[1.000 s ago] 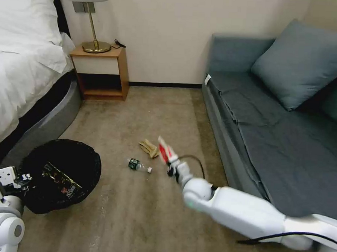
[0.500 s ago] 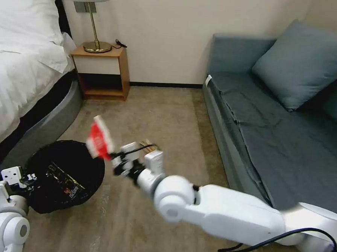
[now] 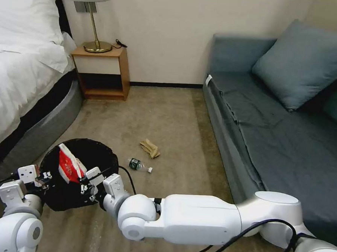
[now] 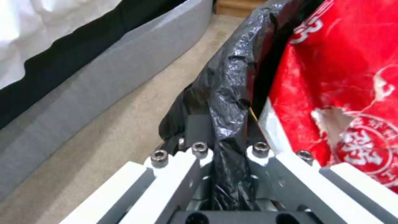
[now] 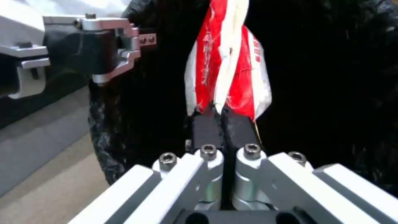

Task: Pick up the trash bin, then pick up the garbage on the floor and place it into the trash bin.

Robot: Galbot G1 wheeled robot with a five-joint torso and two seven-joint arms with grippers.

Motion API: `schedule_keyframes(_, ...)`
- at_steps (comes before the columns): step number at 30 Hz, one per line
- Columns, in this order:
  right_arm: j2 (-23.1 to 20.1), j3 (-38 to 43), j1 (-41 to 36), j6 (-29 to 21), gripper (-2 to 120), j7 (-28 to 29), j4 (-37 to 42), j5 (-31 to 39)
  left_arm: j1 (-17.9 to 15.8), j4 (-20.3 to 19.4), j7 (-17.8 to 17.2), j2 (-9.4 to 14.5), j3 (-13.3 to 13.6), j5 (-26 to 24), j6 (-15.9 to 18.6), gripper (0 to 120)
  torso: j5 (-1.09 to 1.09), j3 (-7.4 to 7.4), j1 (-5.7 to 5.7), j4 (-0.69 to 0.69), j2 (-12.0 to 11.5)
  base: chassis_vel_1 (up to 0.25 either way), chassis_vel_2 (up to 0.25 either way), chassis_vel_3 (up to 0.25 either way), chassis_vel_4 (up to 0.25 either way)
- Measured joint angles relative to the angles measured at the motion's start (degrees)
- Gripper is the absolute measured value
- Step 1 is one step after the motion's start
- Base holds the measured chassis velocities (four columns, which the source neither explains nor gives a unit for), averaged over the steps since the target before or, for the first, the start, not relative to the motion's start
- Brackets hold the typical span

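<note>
The trash bin [image 3: 95,156], round and lined with a crinkly black bag, hangs low at the left over the carpet. My left gripper [image 3: 45,178] is shut on its left rim; the left wrist view shows the fingers pinching the bag [image 4: 226,93]. My right gripper [image 3: 83,180] is shut on the red-white packet [image 3: 67,165] and holds it upright inside the bin's mouth. From the right wrist, the packet [image 5: 226,68] stands against the bin's black inside [image 5: 331,77]. A small clear bottle [image 3: 139,165] and crumpled tan paper [image 3: 149,148] lie on the floor right of the bin.
A bed [image 3: 24,77] with a grey base runs along the left. A wooden nightstand [image 3: 101,71] with a brass lamp stands at the far wall. A blue-grey sofa [image 3: 281,132] lines the right. Open carpet lies between them.
My right arm has swung left from the floor near the tan paper, carrying the red-white packet to the bin's mouth. The left arm and the bin have shifted slightly right.
</note>
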Motion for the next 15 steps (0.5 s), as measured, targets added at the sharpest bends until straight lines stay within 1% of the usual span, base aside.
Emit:
schedule_keyframes(1, -0.18, -0.01, -0.03, -0.21, 6, -0.01, 0.48, -0.02, -0.06, 0.00, 0.00, 0.00, 0.09, 0.03, 0.02, 4, 0.00, 0.00, 0.00, 0.00, 0.00, 0.000, 0.000, 0.000, 0.000)
schedule_keyframes(2, -0.18, -0.01, -0.03, -0.21, 6, -0.01, 0.48, -0.02, -0.06, 0.00, 0.00, 0.00, 0.09, 0.03, 0.02, 4, 0.00, 0.00, 0.00, 0.00, 0.00, 0.000, 0.000, 0.000, 0.000)
schedule_keyframes(3, -0.49, -0.01, -0.16, -0.43, 12, -0.08, 1.07, -0.05, -0.16, 0.01, -0.01, 0.00, 0.13, 0.04, 0.03, 4, 0.00, 0.00, 0.00, 0.00, 0.00, 0.000, 0.000, 0.000, 0.000)
schedule_keyframes(5, -1.06, 0.01, -0.47, -0.96, 21, -0.18, 1.86, -0.06, -0.33, 0.16, -0.03, 0.05, 0.14, 0.05, 0.05, 4, 0.00, 0.00, 0.00, 0.00, 0.00, 0.000, 0.000, 0.000, 0.000)
schedule_keyframes(6, -1.06, 0.01, -0.47, -0.96, 21, -0.18, 1.86, -0.06, -0.33, 0.16, -0.03, 0.05, 0.14, 0.05, 0.05, 4, 0.00, 0.00, 0.00, 0.00, 0.00, 0.000, 0.000, 0.000, 0.000)
schedule_keyframes(7, -1.20, 0.02, -0.55, -1.08, 24, -0.20, 2.01, -0.07, -0.36, 0.21, -0.04, 0.07, 0.14, 0.05, 0.06, 4, 0.01, 0.00, 0.00, -0.01, 0.00, 0.000, 0.000, 0.000, 0.000)
schedule_keyframes(10, -1.66, 0.55, -1.18, -1.25, 39, -0.26, 2.49, -0.54, -0.46, 0.44, -0.07, 0.07, 0.15, 0.06, 0.09, 4, 0.01, 0.00, 0.00, 0.00, 0.00, 0.000, 0.000, 0.000, 0.000)
schedule_keyframes(11, -1.66, 0.55, -1.18, -1.25, 39, -0.26, 2.49, -0.54, -0.46, 0.44, -0.07, 0.07, 0.15, 0.06, 0.09, 4, 0.01, 0.00, 0.00, 0.00, 0.00, 0.000, 0.000, 0.000, 0.000)
schedule_keyframes(13, -1.85, 1.70, -1.42, -1.25, 45, -0.26, 2.91, -0.88, -0.46, 0.68, -0.07, 0.10, 0.06, 0.05, 0.09, 4, 0.01, 0.00, 0.00, -0.01, 0.00, 0.000, 0.000, 0.000, 0.000)
schedule_keyframes(15, -2.25, 4.52, -1.57, -1.25, 57, -0.26, 3.64, -1.83, -0.70, 1.40, -0.06, 0.36, -0.80, 0.13, 0.10, 4, 0.01, 0.00, 0.00, 0.00, 0.00, 0.000, 0.000, 0.000, 0.000)
